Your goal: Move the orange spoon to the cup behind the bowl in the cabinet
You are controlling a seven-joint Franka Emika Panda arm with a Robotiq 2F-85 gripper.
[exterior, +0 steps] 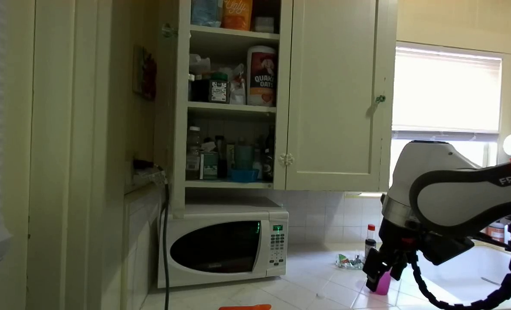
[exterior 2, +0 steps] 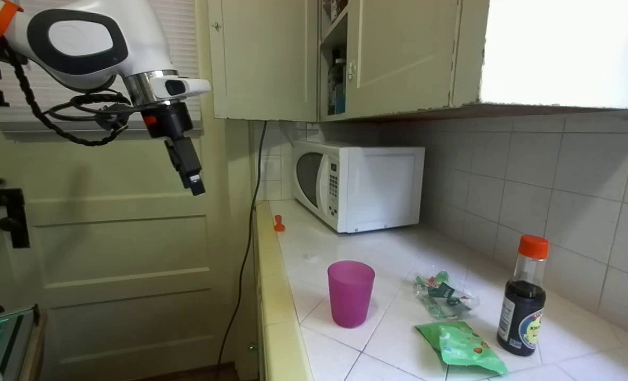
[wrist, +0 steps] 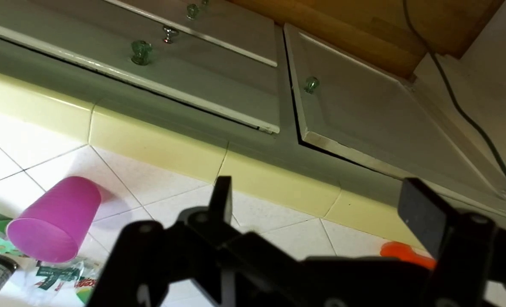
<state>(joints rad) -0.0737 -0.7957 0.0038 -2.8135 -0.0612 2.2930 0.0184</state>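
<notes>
There's the white microwave [exterior 2: 380, 190], just right of centre in an exterior view, dark cord [exterior 2: 249, 233] hanging to its left! Lower right on the tabletop [exterior 2: 388, 365], a red-capped bottle [exterior 2: 523, 312] stands upright, green packet [exterior 2: 465, 346] lying beside it, clear wrapper [exterior 2: 443, 299] slightly higher in frame. And far left, a dark door handle [exterior 2: 12, 217]!

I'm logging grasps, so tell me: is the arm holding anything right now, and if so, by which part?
Nothing is held: the jaws stand open, gripping no object, and the orange spoon lies on the counter, apart from them.
</notes>
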